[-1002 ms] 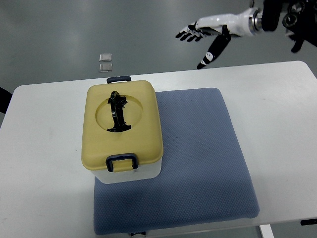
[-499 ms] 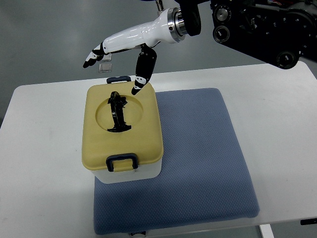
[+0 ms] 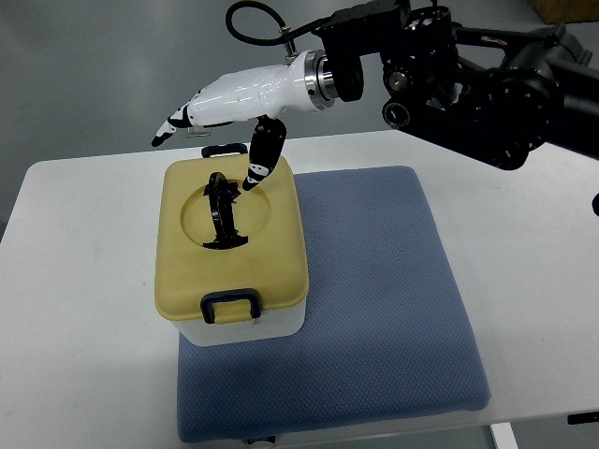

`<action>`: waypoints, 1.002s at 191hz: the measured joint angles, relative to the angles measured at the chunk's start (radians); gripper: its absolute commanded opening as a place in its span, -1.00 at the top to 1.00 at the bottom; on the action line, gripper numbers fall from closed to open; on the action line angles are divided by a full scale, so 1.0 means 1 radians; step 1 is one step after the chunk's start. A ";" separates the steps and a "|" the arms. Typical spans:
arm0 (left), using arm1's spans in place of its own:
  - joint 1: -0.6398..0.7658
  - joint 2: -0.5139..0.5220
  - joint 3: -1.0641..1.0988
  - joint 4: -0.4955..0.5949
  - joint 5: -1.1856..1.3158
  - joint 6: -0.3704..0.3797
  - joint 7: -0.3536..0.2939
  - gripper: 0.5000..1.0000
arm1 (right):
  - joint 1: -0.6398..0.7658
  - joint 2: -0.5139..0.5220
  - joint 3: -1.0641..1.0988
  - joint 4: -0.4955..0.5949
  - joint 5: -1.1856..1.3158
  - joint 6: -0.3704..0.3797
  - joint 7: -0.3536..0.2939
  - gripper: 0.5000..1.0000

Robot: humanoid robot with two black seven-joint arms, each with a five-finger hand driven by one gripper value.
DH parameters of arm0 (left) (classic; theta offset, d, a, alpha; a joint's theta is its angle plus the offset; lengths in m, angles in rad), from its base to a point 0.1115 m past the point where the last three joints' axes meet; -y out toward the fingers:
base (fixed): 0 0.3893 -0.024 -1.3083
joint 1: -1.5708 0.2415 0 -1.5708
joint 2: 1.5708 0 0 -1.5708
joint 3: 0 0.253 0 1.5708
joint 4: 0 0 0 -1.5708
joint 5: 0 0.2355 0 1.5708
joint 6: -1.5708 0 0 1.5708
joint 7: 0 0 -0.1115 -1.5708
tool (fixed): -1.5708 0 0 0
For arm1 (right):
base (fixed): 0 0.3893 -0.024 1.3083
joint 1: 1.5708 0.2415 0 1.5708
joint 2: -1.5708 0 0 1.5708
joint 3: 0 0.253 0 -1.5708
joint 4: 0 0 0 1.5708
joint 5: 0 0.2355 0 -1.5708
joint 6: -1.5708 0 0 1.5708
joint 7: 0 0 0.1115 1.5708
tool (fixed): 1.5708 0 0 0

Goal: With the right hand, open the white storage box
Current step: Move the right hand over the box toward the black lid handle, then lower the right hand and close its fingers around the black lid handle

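My right robot hand (image 3: 225, 108) hangs over the far edge of the white storage box (image 3: 231, 248), glossy white shell with black fingertips. Fingers are spread and hold nothing; the long ones stretch toward 9 o'clock, and the thumb (image 3: 259, 161) points down at the lid's far rim, close to the black handle (image 3: 222, 212). I cannot tell whether the thumb touches.

The box is rectangular with rounded corners: matte mustard-yellow lid (image 3: 271, 253) with a round recess, white plastic body below. The folding handle stands upright in the recess. Dark blue latches sit at the near (image 3: 230, 306) and far (image 3: 223, 148) ends, lid still on.

The box rests on the left part of a blue-grey dimpled fabric pad (image 3: 374, 309), lying on the smooth white surface (image 3: 84, 309). My black jointed forearm (image 3: 468, 75) enters from 2 o'clock.
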 measured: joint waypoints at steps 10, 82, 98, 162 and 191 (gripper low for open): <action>0.000 0.000 -0.001 0.001 0.000 0.000 0.000 -1.00 | -0.003 0.002 0.000 0.000 -0.004 -0.001 0.000 -0.77; 0.000 0.000 -0.001 0.000 -0.001 0.000 0.000 -1.00 | -0.042 0.009 -0.006 -0.003 -0.021 0.000 -0.003 -0.76; 0.000 0.000 -0.001 0.000 -0.001 0.000 0.000 -1.00 | -0.055 0.008 -0.006 -0.003 -0.023 0.000 -0.004 -0.75; 0.000 0.000 0.000 -0.002 -0.001 0.000 0.000 -1.00 | -0.081 0.009 -0.003 -0.002 -0.021 -0.028 -0.006 -0.69; 0.000 0.000 0.000 -0.002 -0.001 0.000 0.000 -1.00 | -0.092 0.021 -0.004 0.001 -0.021 -0.044 -0.006 -0.63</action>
